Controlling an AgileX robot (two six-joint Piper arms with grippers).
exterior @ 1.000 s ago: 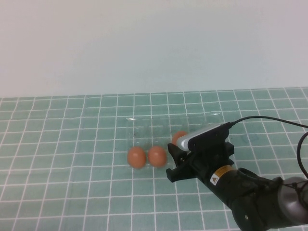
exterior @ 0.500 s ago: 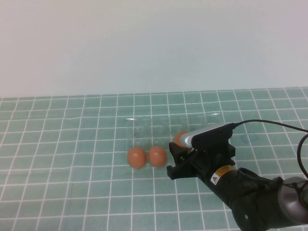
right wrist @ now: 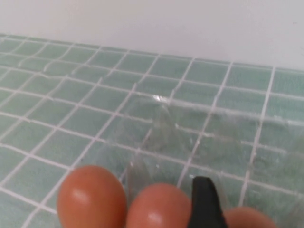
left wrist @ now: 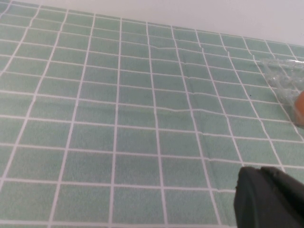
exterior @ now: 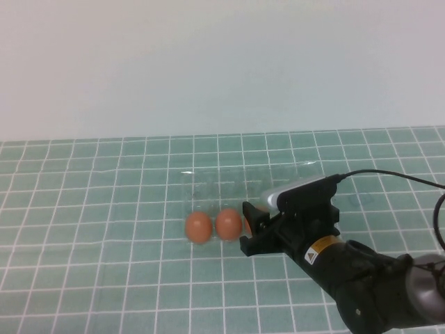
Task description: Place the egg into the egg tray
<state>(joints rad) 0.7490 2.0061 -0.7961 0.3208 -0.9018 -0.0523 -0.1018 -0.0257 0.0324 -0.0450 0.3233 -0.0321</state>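
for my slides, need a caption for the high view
Right gripper lowers third egg beside two eggs in the clear egg tray; left gripper out of view.

No readable text anywhere. Only sign: small yellow warning label with black triangle (exterior: 313, 253) on right arm's black wrist housing, its print illegible.

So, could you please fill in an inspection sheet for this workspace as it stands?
Surface: green tiled tabletop.
Job's things: clear egg tray; two eggs sit in its near row; third egg at the right gripper, mostly hidden.
Clutter: nothing seen.
Grippers: right gripper low at the tray's near edge beside the eggs; left gripper out of the high view, over bare tiles.
Cables: black cable along the right arm.
Surroundings: plain pale wall.
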